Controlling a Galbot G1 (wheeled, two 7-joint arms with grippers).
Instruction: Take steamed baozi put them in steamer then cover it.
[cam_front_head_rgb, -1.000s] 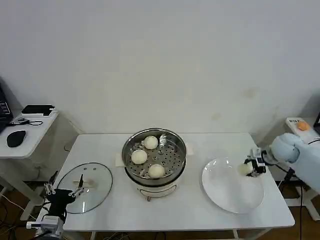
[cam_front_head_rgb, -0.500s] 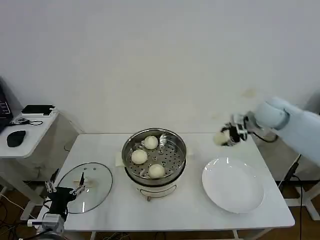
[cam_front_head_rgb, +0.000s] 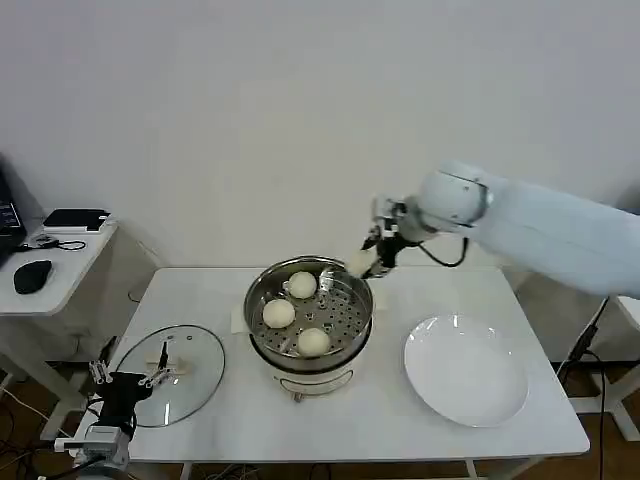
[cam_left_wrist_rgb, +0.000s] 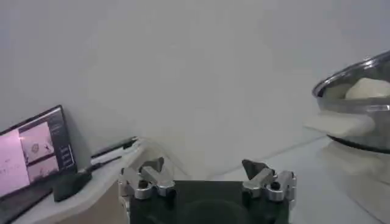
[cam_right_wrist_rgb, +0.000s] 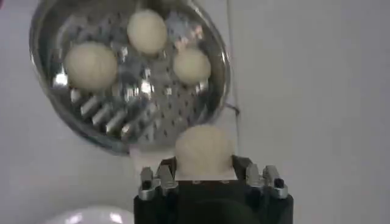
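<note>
The steamer (cam_front_head_rgb: 352, 322) stands mid-table with three steamed baozi (cam_front_head_rgb: 278, 313) on its perforated tray (cam_right_wrist_rgb: 131, 103). My right gripper (cam_front_head_rgb: 375, 255) hovers at the pot's far right rim, shut on a fourth baozi (cam_front_head_rgb: 358, 264). In the right wrist view that bun (cam_right_wrist_rgb: 204, 146) sits between the right gripper's (cam_right_wrist_rgb: 204, 165) fingers, just outside the steamer's rim (cam_right_wrist_rgb: 225, 67). The cover (cam_front_head_rgb: 185, 365) lies flat on the table at the left. My left gripper (cam_front_head_rgb: 128, 382) is open at the cover's near edge, and its own view shows the left gripper (cam_left_wrist_rgb: 203, 165) holding nothing.
A white plate (cam_front_head_rgb: 466, 372) lies bare on the table's right side. A small side table (cam_front_head_rgb: 60, 255) with a phone and a mouse stands to the far left, and a lit screen (cam_left_wrist_rgb: 30, 158) is seen beside it. The wall is close behind.
My right arm has carried the baozi from above the plate's right edge up and leftward to the steamer's far right rim. The left gripper has barely shifted.
</note>
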